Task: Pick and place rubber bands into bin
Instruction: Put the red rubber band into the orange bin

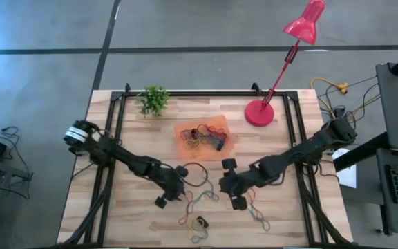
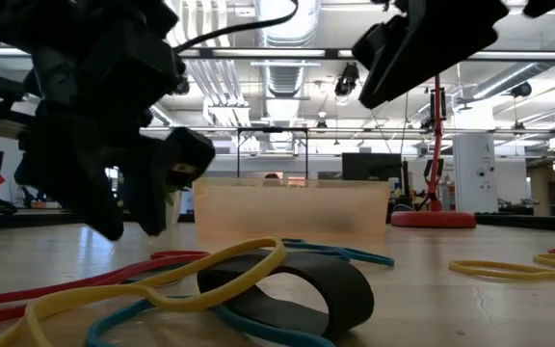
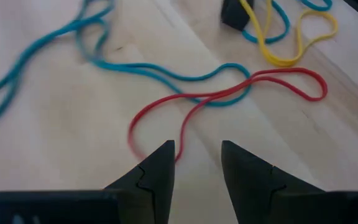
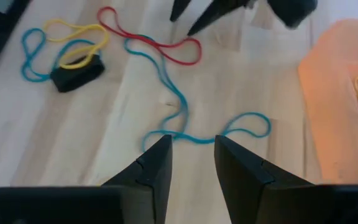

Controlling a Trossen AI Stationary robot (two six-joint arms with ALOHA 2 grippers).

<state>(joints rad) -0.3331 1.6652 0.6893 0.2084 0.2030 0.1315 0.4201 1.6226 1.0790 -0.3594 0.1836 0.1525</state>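
Note:
The orange bin (image 1: 185, 131) lies at the table's middle, toward the far edge, with several rubber bands inside; it also shows as a translucent wall (image 2: 292, 210). Loose bands lie on the wood nearer the front: a red band (image 3: 229, 93), a blue band (image 4: 182, 118), and a yellow-and-black cluster (image 1: 199, 223). My left gripper (image 3: 197, 155) is open and low over the table, the red band's end just ahead of its fingertips. My right gripper (image 4: 191, 149) is open, facing it from the right (image 1: 221, 185), with the blue band before its tips.
A red desk lamp stands with its round base (image 1: 259, 113) right of the bin, and a small green plant (image 1: 154, 100) sits at the far left. More bands (image 1: 258, 214) lie near the front edge. A black frame runs along the table's sides.

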